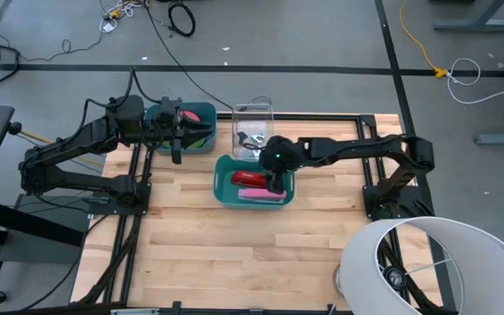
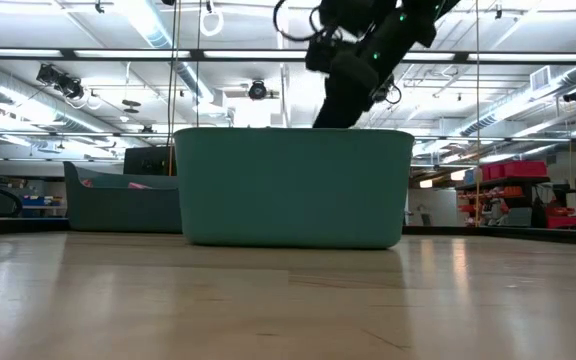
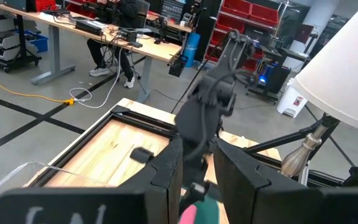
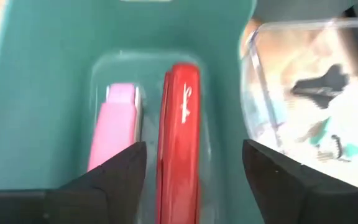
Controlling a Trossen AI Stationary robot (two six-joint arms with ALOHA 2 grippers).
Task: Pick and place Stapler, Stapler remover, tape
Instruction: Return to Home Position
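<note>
From above, a wooden table is carrying three bins. A blue bin is sitting near the back edge, left of centre, with the tape rolls lying inside, and the left gripper is hanging over it. A clear bin at the middle of the back edge is holding the small staple removers. Just in front of it, a green bin is holding the red stapler and the pink stapler side by side, and the right gripper is hovering above them. At table height, the green bin's wall is hiding both staplers, and the right gripper is showing just above its rim. From the left wrist, the fingers are standing a narrow gap apart and seem to be empty, though their tips are hard to make out. From the right wrist, the fingers are spreading wide and gripping nothing, with the red stapler lying below the gap. The staplers are likely stiff, fairly heavy and smooth-shelled, so a hold across the narrow sides at mid-body looks safest. The tape rolls are probably light and rigid, best pinched across the ring wall.
</note>
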